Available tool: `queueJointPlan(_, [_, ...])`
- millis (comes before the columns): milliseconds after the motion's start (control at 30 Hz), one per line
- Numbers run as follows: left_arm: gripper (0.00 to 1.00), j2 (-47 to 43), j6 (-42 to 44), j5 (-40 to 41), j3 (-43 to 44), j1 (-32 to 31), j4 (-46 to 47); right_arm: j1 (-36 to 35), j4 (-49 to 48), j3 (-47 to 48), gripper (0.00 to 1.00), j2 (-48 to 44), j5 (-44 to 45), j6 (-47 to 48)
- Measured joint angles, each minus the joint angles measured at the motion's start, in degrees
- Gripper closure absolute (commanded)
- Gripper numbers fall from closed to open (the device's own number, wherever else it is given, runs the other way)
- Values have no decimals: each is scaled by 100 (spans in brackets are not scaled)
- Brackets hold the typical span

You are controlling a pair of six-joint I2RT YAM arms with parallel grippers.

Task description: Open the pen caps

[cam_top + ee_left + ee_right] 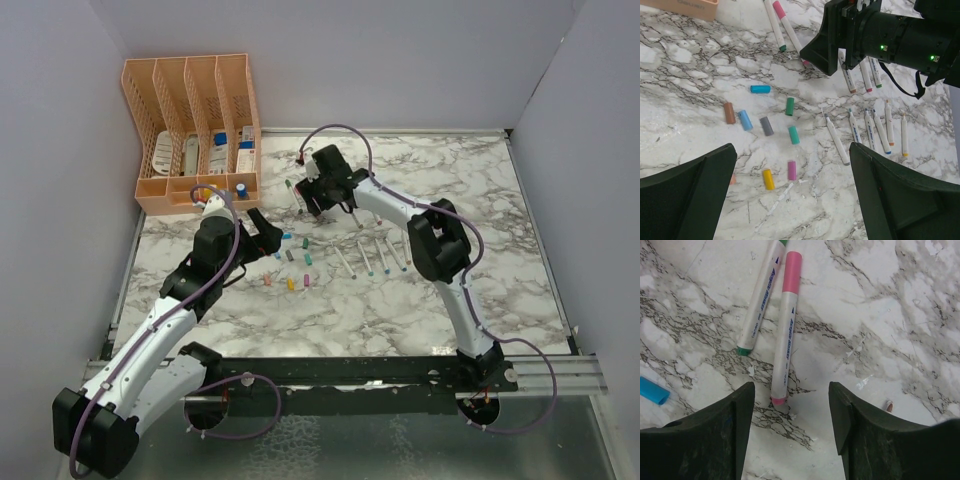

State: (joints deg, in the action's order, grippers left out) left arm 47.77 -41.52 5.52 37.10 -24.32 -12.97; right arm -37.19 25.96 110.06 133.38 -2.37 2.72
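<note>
Several loose pen caps (766,126) in blue, brown, grey, green, yellow and magenta lie on the marble; they also show in the top view (291,266). My left gripper (792,149) is open and empty above them, at their left edge in the top view (268,232). Several uncapped pens (837,140) lie in a row to the right (372,256). Two capped pens, pink (786,325) and green (762,295), lie side by side. My right gripper (791,390) is open and empty just above the pink pen's near end, also seen in the top view (310,198).
A peach organiser (195,130) stands at the back left corner. Grey walls close the table on three sides. A blue cap (652,391) lies left of my right gripper. The right arm's wrist (890,40) hangs over the far pens.
</note>
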Motion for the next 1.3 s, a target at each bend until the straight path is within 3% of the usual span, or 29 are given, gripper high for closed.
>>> queueJointPlan(433, [1,-26,-20,162,0,37,-175,-35,-33,15,52,271,2,17])
queueJointPlan(933, [1,4,-81,208,92,98,-229,-74,-273,-107,98,278,28,-48])
queueJointPlan(1300, [2,667,-92,66,411,101,39,-20,-719,-1351,99,-474,334,-688])
